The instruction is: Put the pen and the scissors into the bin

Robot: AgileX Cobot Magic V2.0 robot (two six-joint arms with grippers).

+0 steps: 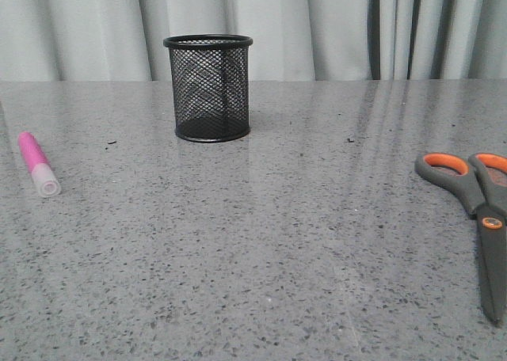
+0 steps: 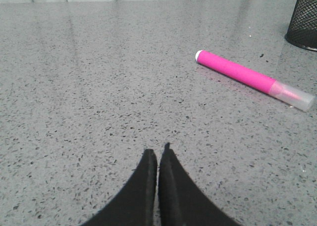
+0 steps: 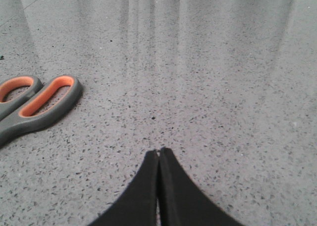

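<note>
The black mesh bin (image 1: 209, 87) stands upright at the back middle of the grey speckled table; its base shows in the left wrist view (image 2: 303, 23). The pink pen (image 1: 38, 163) lies flat at the far left, cap toward the front; it also shows in the left wrist view (image 2: 253, 79), apart from my left gripper (image 2: 157, 151), which is shut and empty. The scissors (image 1: 477, 210) lie flat at the far right, handles away, blades toward the front. Their orange-lined handles show in the right wrist view (image 3: 34, 103), apart from my right gripper (image 3: 159, 152), which is shut and empty.
The grey speckled table (image 1: 261, 250) runs back to a pale curtain (image 1: 317, 28) behind the bin. Neither arm shows in the front view.
</note>
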